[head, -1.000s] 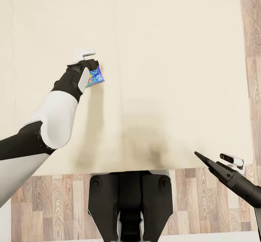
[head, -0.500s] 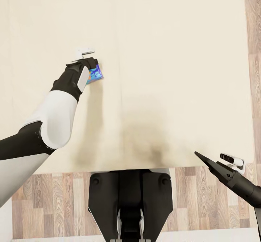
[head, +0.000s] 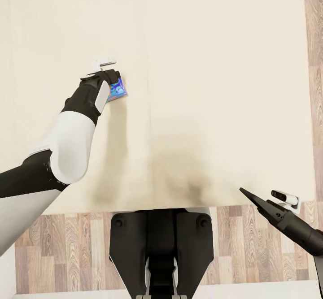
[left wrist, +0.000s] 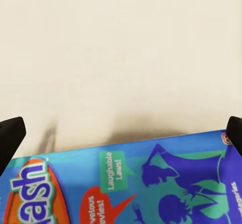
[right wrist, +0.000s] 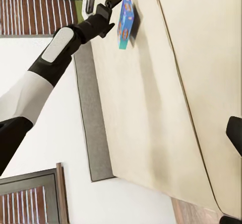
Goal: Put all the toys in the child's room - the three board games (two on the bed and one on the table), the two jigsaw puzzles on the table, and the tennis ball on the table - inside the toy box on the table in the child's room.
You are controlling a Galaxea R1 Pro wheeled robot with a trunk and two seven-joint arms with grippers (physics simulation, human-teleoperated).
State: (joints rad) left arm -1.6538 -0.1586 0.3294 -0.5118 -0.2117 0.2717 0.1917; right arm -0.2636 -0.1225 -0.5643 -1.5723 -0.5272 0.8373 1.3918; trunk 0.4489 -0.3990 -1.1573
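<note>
**Left claw over the blue board game on the bed**

The bed [head: 215,66] offers open beige cover on every side. The small blue board game [head: 117,91] lies left of centre, well clear of all edges. The left claw [head: 110,75] hangs directly over it, fingers spread wide but not past both ends of its long axis (neither touches). The right claw [head: 253,197] idles far off at the near edge; its opening cannot be judged.

Even, bright light is falling on the bed [head: 215,66], with no glare showing. A soft brown shadow is pooling by its near edge, and a fainter one is trailing beside the left arm [head: 67,142]. The renders are looking sharp, slightly smoothed in texture.
</note>
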